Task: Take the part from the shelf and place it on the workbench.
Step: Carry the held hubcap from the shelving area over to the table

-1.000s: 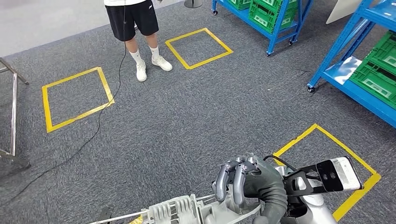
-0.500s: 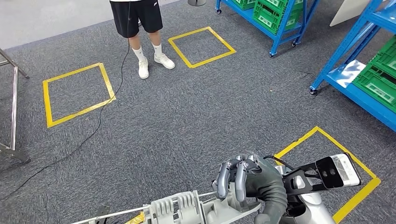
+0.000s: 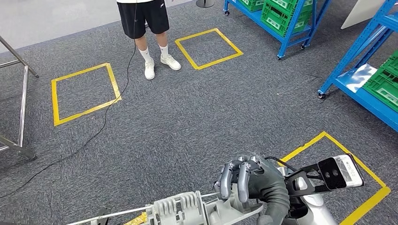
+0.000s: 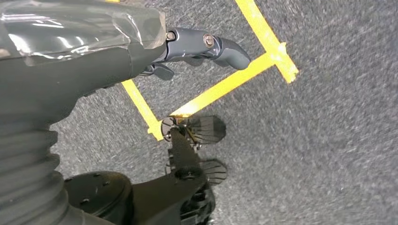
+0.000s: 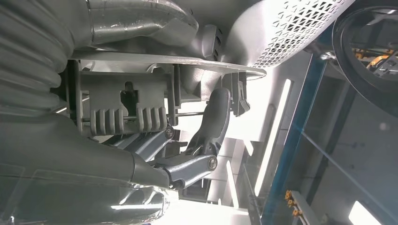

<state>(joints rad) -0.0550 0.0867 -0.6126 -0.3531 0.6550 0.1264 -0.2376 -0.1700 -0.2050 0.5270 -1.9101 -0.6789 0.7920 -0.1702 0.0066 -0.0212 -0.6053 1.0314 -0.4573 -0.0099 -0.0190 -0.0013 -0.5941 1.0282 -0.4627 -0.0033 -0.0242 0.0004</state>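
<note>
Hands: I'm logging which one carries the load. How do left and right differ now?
The right hand grips the grey part, fingers wrapped over its edge; the left hand holds nothing, fingers loose. The right is raised in the head view; the left hangs over the floor. Both are grey.

Your head view looks down from high on the carpet floor (image 3: 197,117). Left wrist view sits close behind the left hand (image 4: 206,47), facing floor. Right wrist view hugs the part (image 5: 141,103).
</note>
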